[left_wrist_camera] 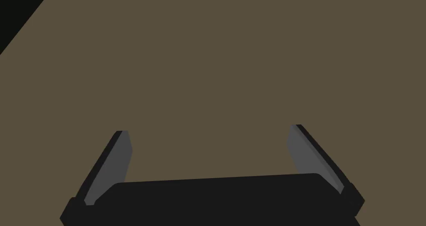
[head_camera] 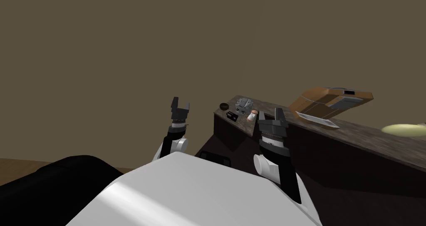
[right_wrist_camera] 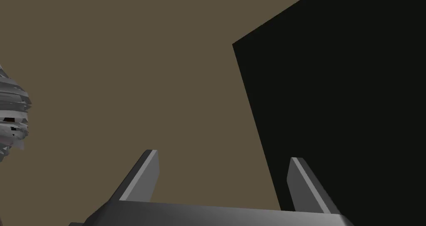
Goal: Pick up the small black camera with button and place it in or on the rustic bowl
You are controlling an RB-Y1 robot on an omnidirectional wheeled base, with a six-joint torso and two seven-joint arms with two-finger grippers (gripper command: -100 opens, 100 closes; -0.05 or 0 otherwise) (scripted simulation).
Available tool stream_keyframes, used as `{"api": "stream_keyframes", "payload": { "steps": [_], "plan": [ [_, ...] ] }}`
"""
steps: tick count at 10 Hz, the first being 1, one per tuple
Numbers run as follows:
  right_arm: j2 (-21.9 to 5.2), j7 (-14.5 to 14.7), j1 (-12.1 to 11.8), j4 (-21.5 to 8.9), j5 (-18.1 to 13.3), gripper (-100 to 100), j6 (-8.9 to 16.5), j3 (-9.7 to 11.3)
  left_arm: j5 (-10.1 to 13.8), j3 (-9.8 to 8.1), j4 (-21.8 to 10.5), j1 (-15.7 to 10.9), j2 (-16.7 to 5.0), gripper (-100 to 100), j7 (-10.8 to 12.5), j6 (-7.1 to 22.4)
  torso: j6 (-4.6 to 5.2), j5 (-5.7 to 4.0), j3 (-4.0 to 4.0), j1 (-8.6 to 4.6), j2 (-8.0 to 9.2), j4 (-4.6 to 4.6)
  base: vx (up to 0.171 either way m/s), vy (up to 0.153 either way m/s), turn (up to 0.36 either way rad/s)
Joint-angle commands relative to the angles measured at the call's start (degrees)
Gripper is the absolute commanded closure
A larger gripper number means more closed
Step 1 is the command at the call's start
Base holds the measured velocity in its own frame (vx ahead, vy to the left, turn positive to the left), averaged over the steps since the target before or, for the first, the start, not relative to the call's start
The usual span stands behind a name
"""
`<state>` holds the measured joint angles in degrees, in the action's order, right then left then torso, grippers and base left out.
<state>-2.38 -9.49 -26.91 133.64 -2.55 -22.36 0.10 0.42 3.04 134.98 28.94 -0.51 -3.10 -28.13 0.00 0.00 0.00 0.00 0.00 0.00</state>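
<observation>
1. Small black camera (head_camera: 232,115): on the surface (head_camera: 366,134), just beside the dark bowl (head_camera: 224,106), not yet picked up
2. My right tool (head_camera: 270,113): released, empty, still well short of the camera
3. My left tool (head_camera: 181,103): released, idle
4. Outstanding, by my reckoning: grasp, lift, placing

dark counter (head_camera: 357,132) — bowl (head_camera: 224,106) | camera (head_camera: 232,115) | jar (head_camera: 251,116) | brown case (head_camera: 328,99) | pale plate (head_camera: 405,130)
</observation>
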Motion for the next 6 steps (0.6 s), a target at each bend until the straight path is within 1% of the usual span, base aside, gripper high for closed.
{"api": "stream_keyframes", "payload": {
  "steps": [1, 3, 5, 6],
  "plan": [
    [-1.61, 0.54, 0.5, 0.05, 0.7, -100, 0.35, -0.43, 0.0, 0.0, 0.0, 0.0, 0.0, 0, 0.0, 0.0, 0.0, 0.0, 0.0, 0.0, 0.0, 0.0, -0.01, 0.0, 0.115],
    [-4.79, 1.83, 1.63, 0.14, 2.34, -100, 1.21, -1.4, 0.0, 0.0, 0.0, -0.01, 0.0, 0, 0.0, 0.0, -0.02, 0.0, 0.04, -0.02, 0.06, 0.01, -0.027, -0.004, 0.188],
    [-8.34, 3.84, 3.22, 0.24, 4.82, -100, 2.64, -2.73, 0.0, 0.0, 0.0, -0.01, 0.0, 0, 0.0, 0.0, -0.02, -0.01, 0.07, -0.04, 0.12, 0.03, -0.038, -0.007, 0.239],
    [-9.1, 3.84, 3.22, 0.24, 4.82, -100, 2.64, -2.73, 0.0, 0.0, 0.0, -0.01, 0.0, 0, 0.0, 0.0, -0.03, -0.01, 0.07, -0.06, 0.12, 0.03, -0.023, -0.013, 0.105]
  ]
}}
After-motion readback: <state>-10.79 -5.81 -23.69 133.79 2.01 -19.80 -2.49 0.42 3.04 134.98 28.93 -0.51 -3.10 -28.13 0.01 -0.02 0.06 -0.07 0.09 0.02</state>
